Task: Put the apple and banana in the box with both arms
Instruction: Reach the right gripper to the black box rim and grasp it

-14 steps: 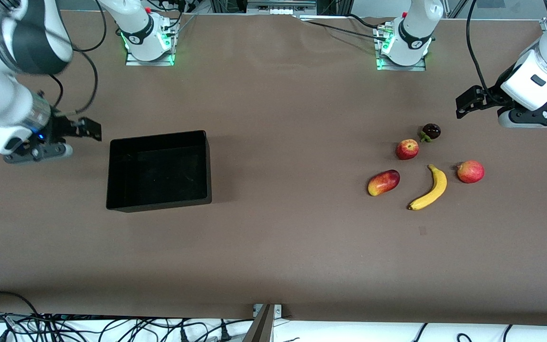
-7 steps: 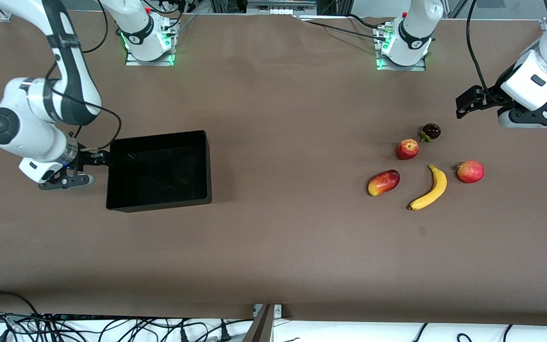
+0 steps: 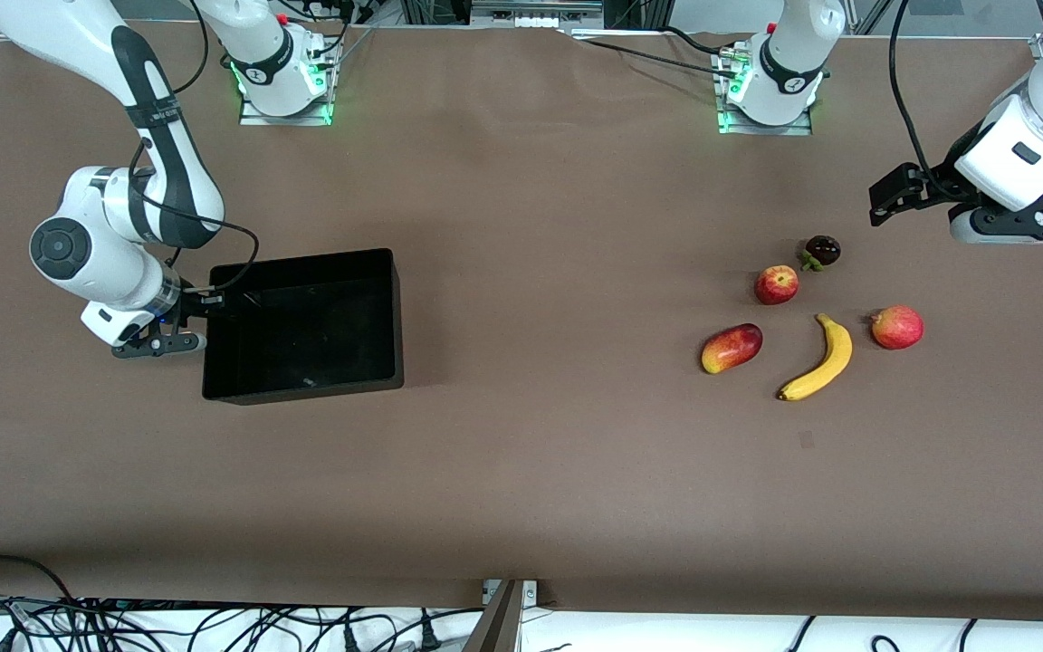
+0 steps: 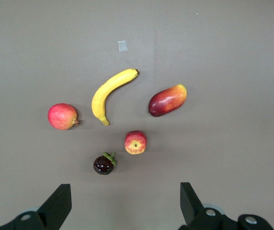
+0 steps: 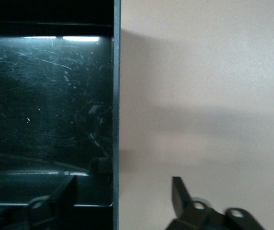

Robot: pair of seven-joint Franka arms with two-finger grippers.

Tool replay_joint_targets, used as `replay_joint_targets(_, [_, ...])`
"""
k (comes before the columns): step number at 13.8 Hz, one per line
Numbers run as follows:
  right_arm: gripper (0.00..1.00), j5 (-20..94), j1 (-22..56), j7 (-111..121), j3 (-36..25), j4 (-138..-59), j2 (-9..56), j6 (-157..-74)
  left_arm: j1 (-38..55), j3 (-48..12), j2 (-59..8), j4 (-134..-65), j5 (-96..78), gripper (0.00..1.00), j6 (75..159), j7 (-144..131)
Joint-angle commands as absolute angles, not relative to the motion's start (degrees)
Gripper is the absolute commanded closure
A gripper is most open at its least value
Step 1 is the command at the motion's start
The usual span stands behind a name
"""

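The apple (image 3: 776, 284) and the banana (image 3: 820, 359) lie on the brown table toward the left arm's end. Both also show in the left wrist view, the apple (image 4: 135, 142) and the banana (image 4: 109, 92). The black box (image 3: 392, 317) stands empty toward the right arm's end. My right gripper (image 3: 205, 308) is open and low at the box's end wall (image 5: 116, 96). In the right wrist view the right gripper (image 5: 122, 194) has one finger inside that wall and one outside. My left gripper (image 3: 884, 199) is open and empty, and waits in the air beside the fruits (image 4: 123, 203).
A red-and-yellow mango (image 3: 732, 348) lies beside the banana. A pink-red round fruit (image 3: 897, 327) lies on the banana's left-arm side. A dark mangosteen (image 3: 821, 251) lies just farther from the front camera than the apple. Cables run along the table's near edge.
My right arm has swung in from the table's end and come down. Its gripper has moved from beside the box to the box's end wall. The left arm and the fruits have not moved.
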State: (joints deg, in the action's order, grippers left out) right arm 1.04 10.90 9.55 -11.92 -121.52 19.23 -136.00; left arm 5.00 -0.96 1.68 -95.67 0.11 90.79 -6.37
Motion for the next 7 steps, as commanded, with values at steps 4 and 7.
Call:
replay_joint_targets(4, [1.0,4.0,10.5,10.3,-11.6,-121.6,19.9,-136.1,4.9,-1.0,0.7,-93.6,0.4,0.0,89.3,-5.0])
replay_joint_targets(7, [1.0,4.0,10.8,10.1,-11.0,-119.7,19.6,-135.4,4.9,-1.0,0.7,-93.6,0.4,0.0,89.3,-5.0])
